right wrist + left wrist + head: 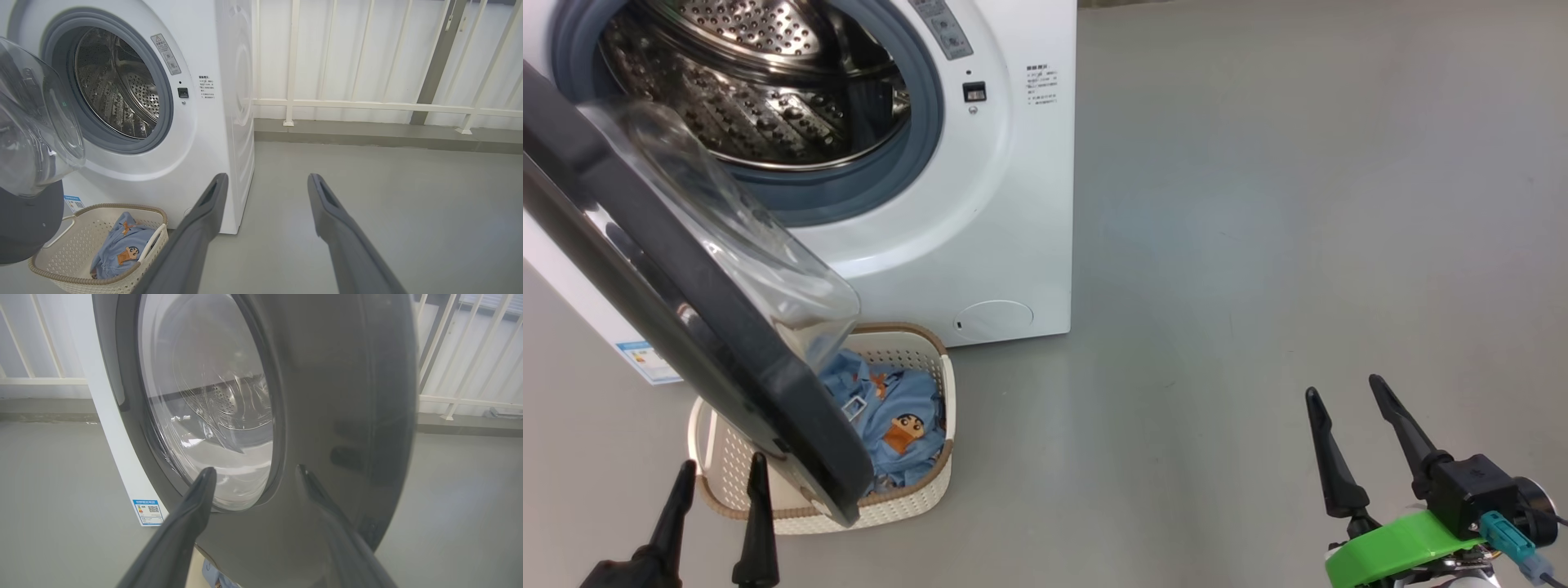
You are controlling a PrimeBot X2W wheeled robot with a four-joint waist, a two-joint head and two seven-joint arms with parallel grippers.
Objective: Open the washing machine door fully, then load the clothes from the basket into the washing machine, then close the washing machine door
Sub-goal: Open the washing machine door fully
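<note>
The white washing machine (1013,204) stands on the floor with its steel drum (760,90) exposed. Its round black door (694,327) with the clear bulging window (727,237) hangs partly open, swung out over the basket (915,498). Blue cartoon-print clothes (890,416) lie in that cream basket in front of the machine. My left gripper (720,475) is open at the lower left, close to the door's outer face (347,396), not touching it. My right gripper (1343,388) is open at the lower right, over bare floor, well away from the machine (204,122) and the basket (81,241).
A white railing (367,106) and a low kerb run along the wall behind the machine. Grey floor (1258,245) stretches to the machine's right. The open door overhangs the basket's left half.
</note>
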